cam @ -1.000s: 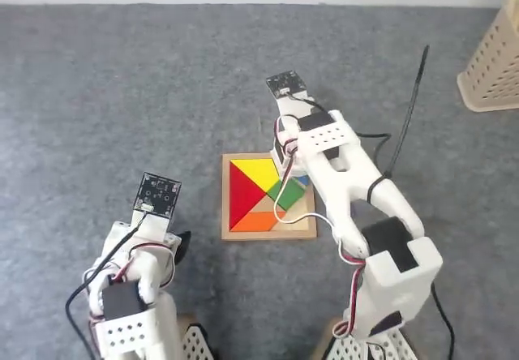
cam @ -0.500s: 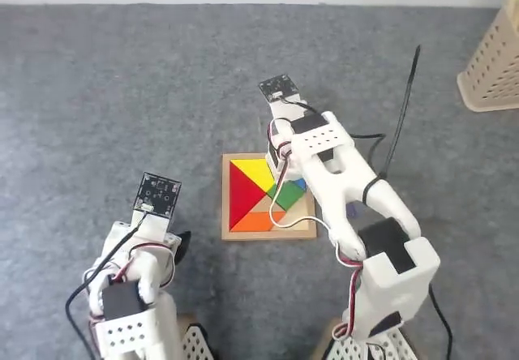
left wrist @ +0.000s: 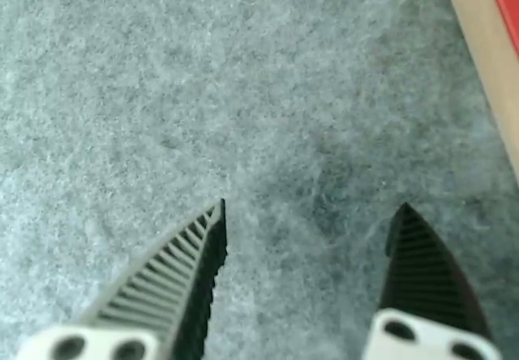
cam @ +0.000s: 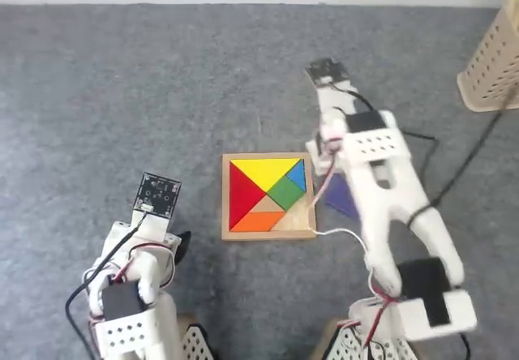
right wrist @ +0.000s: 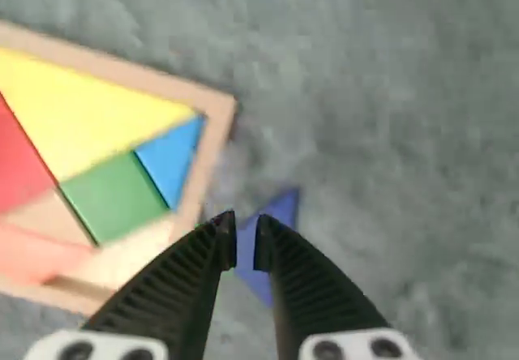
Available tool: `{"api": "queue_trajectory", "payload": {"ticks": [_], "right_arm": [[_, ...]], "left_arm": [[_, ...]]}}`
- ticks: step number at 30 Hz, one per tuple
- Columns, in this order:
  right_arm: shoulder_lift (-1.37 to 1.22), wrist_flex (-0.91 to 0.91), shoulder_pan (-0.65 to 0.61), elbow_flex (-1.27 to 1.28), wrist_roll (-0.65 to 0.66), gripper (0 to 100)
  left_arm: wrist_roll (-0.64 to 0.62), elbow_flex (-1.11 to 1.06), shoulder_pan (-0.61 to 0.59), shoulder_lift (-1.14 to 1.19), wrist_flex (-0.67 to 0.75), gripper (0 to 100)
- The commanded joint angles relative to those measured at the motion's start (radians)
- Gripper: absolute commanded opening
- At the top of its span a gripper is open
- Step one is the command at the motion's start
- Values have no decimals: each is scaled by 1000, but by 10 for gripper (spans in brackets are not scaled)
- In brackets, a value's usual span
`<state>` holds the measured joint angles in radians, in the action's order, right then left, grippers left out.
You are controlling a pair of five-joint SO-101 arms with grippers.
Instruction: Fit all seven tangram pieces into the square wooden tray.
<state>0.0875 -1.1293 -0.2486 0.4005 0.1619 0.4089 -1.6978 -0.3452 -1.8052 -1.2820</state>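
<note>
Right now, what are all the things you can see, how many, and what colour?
wooden tray: 1, light wood, mid-carpet, one corner bare.
yellow triangle: 1, yellow, in the tray.
red triangle: 1, red, in the tray.
green square: 1, green, in the tray.
blue triangle: 1, blue, in the tray.
orange piece: 1, orange, in the tray.
peach piece: 1, pale peach, in the tray.
purple piece: 1, blue-purple, on the carpet beside the tray.
basket: 1, beige, far corner.
carpet: 1, grey, under everything.
left gripper: 1, black and white, open over carpet.
right gripper: 1, black, over the purple piece.
</note>
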Motion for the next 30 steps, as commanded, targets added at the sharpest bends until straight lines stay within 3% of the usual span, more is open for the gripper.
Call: {"api": "queue_trajectory", "payload": {"ticks": [1,9,13,20,23,30], "right_arm": [[87,-8,33,63,38,54],[97,68,30,247,80,60],[99,134,-31,285,75,63],[81,165,-58,305,31,235],[58,182,-58,307,31,265],[-65,219,44,262,32,264]], "left_arm": [[-6,13,3,-17,-2,299],[-6,13,3,-17,-2,299],[-6,13,3,-17,-2,299],[-6,13,3,-17,-2,299],[-6,13,3,-17,-2,299],[-6,13,3,-17,-2,299]]}}
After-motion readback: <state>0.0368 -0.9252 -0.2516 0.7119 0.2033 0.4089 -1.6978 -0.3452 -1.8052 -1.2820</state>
